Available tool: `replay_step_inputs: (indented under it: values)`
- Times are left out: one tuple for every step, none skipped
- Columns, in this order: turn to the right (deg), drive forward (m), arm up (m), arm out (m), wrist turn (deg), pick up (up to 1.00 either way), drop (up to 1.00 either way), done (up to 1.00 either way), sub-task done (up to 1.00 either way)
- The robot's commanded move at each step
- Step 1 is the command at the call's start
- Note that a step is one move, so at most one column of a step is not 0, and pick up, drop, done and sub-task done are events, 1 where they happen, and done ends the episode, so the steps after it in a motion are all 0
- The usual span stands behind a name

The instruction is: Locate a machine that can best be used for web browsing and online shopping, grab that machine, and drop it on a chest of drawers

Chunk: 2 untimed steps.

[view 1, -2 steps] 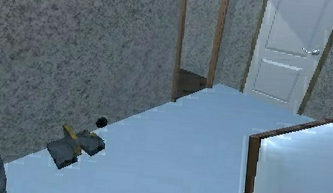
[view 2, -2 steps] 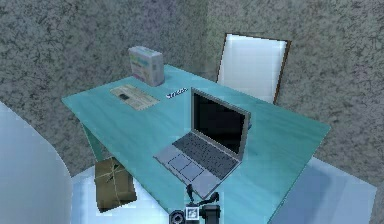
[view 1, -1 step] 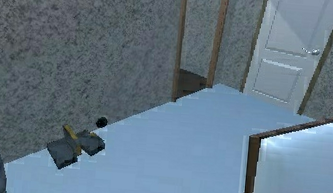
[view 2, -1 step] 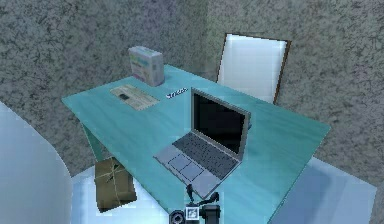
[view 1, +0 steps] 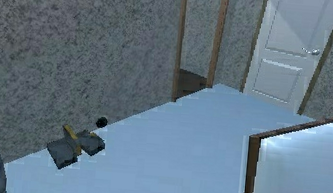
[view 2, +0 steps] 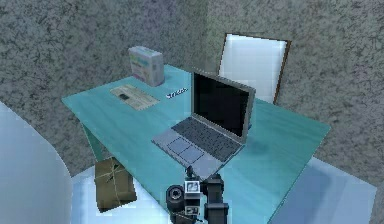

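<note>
One open laptop [view 2: 205, 125] stands on the teal table [view 2: 285, 140], screen upright, toward the table's near edge. Low in the arm side view, the gripper [view 2: 190, 204] sits just below that edge; I cannot tell whether it holds anything. A box [view 2: 147, 63] stands at the far corner, with a white framed panel beyond the table.

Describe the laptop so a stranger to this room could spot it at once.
Find the teal table with a white framed panel behind it. The laptop sits near the table's middle, in front of that panel. Unlike the small box and flat paper nearby, it stands open, with a dark screen and grey keyboard.
</note>
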Motion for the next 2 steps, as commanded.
replay_step_inputs:
  values:
    - [0.0,0.00,0.24,0.00,0.0,0.00,0.00,0.00,0.00]
    - [0.0,0.00,0.00,0.00,-45.0,0.00,0.00,0.00,0.00]
